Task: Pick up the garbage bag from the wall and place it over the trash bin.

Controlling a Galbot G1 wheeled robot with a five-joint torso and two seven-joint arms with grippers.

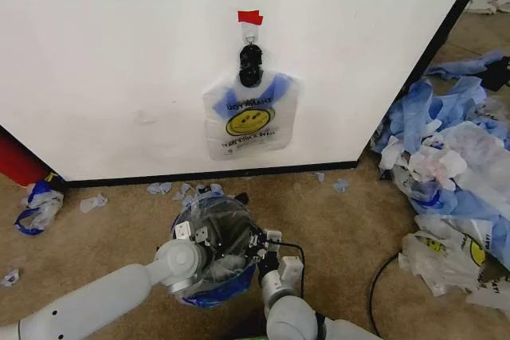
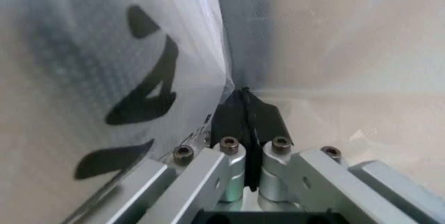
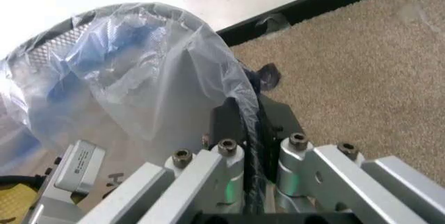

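A garbage bag [image 1: 252,117] with a yellow smiley face hangs flat on the wall [image 1: 119,53], held by a black clip [image 1: 250,64] under a strip of red tape [image 1: 249,17]. Below it on the carpet, the trash bin [image 1: 213,248] already wears a translucent plastic liner [image 3: 139,78]. The left tool [image 1: 191,234] reaches down inside the bin, its black pads pressed together on the plastic film. The right tool [image 1: 267,246] is clamped on the liner at the bin's right rim [image 3: 251,130]. A heap of blue and white plastic sheets [image 1: 450,157] lies to the right.
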